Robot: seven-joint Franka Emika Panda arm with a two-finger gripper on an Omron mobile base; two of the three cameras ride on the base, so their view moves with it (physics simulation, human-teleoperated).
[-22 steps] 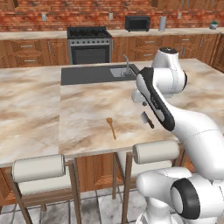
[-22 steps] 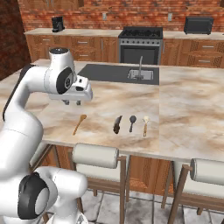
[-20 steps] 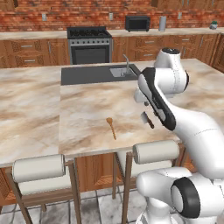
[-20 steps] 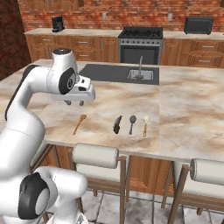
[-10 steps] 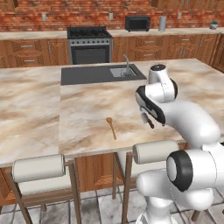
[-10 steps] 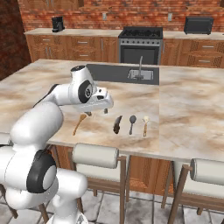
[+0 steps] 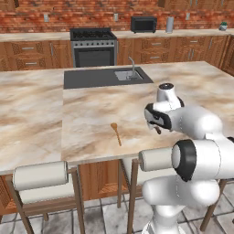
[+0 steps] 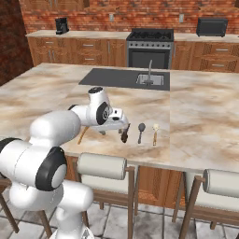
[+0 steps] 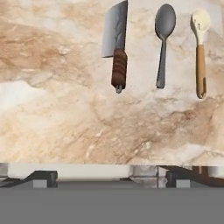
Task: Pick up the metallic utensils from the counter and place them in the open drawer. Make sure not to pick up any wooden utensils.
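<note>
Hand: my gripper (image 9: 111, 175) hangs just above the counter (image 9: 65, 109), fingers spread wide apart, holding nothing and touching nothing; two dark fingertips (image 9: 41, 177) sit at the bottom of the hand view, well short of the utensils.

Knife: leftmost of three in the hand view, a small cleaver-like knife (image 9: 116, 43) lies flat on the marble, its broad grey blade dull and mottled, its handle dark reddish-brown and ribbed.

Metal spoon: just right of the knife and apart from it, the grey metal spoon (image 9: 163, 41) lies flat, round smooth bowl and slim one-piece stem, parallel to the knife.

Pale spoon: furthest right, the cream-headed spoon (image 9: 200, 48) has a flat pale head and a straight tan handle.

Counter: beige-pink marble with brown and white veins, polished and level.

Left base view: the orange-brown wooden spoon (image 7: 116, 132) lies alone on the counter, left of my gripper (image 7: 156, 125); a dark sink panel (image 7: 105, 77) with a faucet sits beyond.

Right base view: knife (image 8: 125, 133), metal spoon (image 8: 140, 132) and pale spoon (image 8: 154, 133) lie in a row near the front edge, just right of my gripper (image 8: 122, 122); two padded stools (image 8: 101, 165) stand below.
</note>
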